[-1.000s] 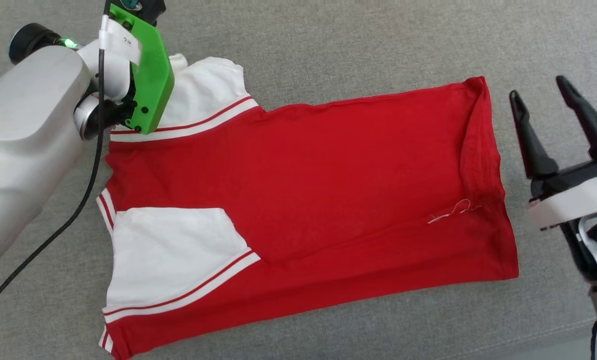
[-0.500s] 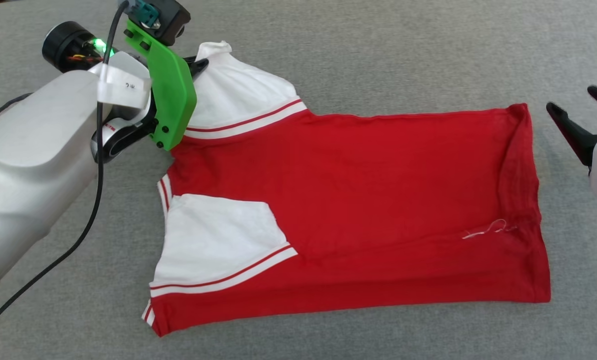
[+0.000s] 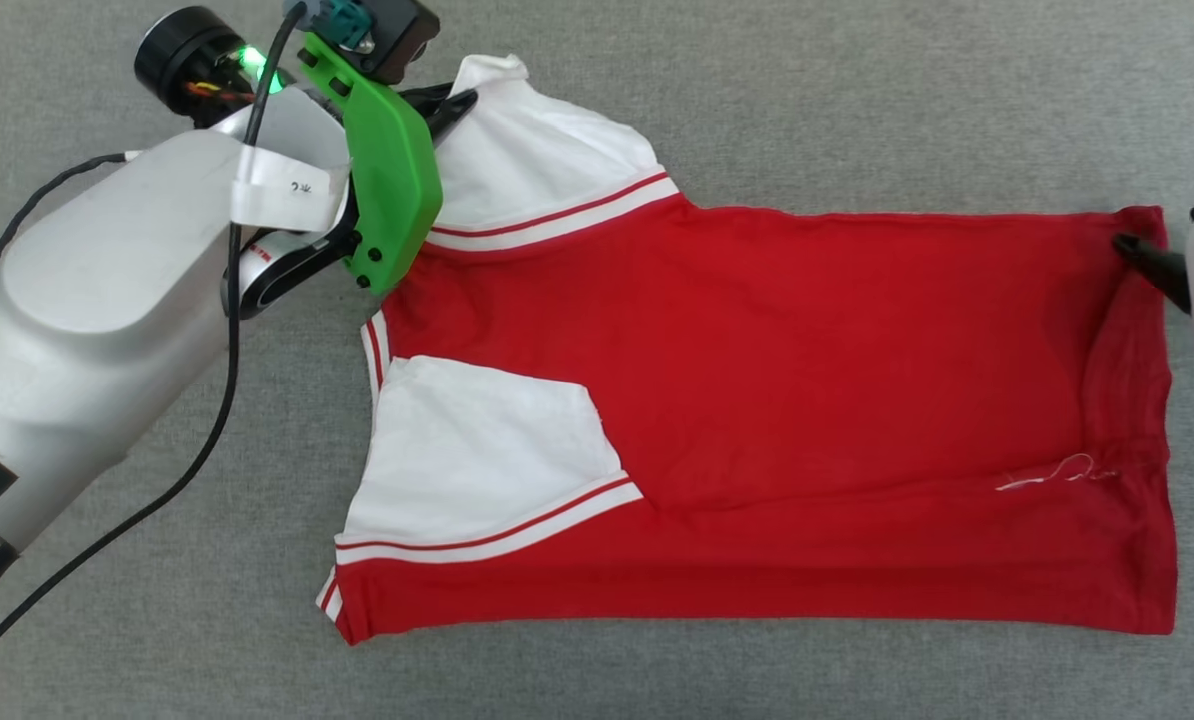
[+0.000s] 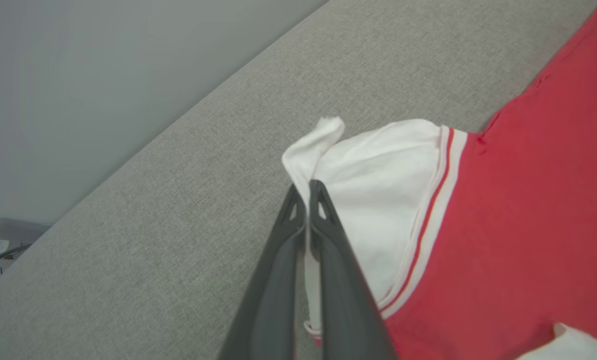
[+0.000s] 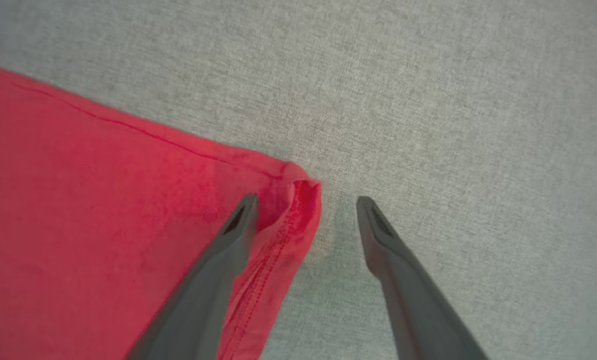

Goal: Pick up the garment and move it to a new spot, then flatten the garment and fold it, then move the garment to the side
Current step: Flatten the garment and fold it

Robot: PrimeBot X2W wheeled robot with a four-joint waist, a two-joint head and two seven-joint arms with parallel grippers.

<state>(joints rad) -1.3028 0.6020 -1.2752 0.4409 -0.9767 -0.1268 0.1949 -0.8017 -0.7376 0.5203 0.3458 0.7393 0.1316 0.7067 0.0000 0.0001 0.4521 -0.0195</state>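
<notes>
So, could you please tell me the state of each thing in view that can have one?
Garment: spread flat on the grey surface, wrinkled at the right end.
Far sleeve: sticking out, edge pinched.
Near sleeve: folded in over the red body.
Left gripper: shut on the far sleeve's edge.
Right gripper: open, straddling a garment corner, not gripping.

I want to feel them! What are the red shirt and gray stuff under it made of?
The garment looks like soft, matte knit cloth: it creases and has stitched hems. The gray surface seems woven fabric, showing a grainy weave.
</notes>
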